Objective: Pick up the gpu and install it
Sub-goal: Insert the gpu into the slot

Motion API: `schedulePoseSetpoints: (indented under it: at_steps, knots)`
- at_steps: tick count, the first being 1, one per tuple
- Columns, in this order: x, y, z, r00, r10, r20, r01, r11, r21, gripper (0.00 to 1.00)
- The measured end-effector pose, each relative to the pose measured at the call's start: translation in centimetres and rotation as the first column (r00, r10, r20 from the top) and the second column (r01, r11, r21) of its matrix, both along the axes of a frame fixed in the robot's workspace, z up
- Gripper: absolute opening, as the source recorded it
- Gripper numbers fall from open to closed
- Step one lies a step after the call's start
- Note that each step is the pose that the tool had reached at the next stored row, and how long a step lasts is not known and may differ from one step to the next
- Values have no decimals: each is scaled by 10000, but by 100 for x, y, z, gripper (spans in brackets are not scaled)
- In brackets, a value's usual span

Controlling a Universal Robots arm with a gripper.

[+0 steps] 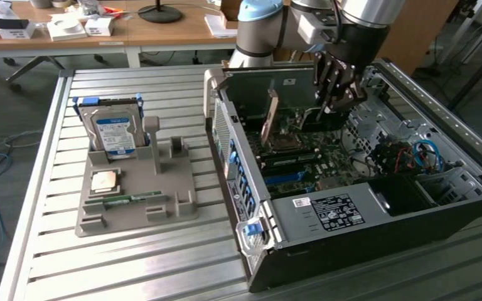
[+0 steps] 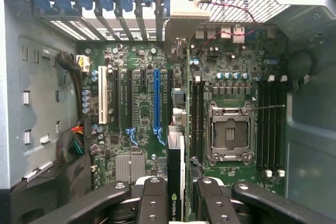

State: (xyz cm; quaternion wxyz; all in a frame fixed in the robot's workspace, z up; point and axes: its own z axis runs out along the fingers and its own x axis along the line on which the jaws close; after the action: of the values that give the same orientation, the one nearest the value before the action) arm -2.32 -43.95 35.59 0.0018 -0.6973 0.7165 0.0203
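The gpu, a dark green card with a pale metal bracket along one end, hangs upright inside the open computer case, over the motherboard. My gripper is shut on its far end from above. In the wrist view the gpu is edge-on between my fingers, and my gripper clamps it at a black part with a logo. The card runs toward the case's rear slot openings, between the blue expansion slot and the CPU socket. Whether its edge touches a slot is hidden.
A grey parts holder on the slatted metal table carries a hard drive, a CPU chip and a memory stick. Case walls, cables and a drive cage surround the motherboard. A wooden desk stands behind.
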Motion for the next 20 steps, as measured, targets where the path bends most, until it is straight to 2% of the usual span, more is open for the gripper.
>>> schedulePoseSetpoints:
  at_steps: [20]
  knots:
    - [0, 0, -43, 10000, 0, 1, 0, 10000, 0, 26]
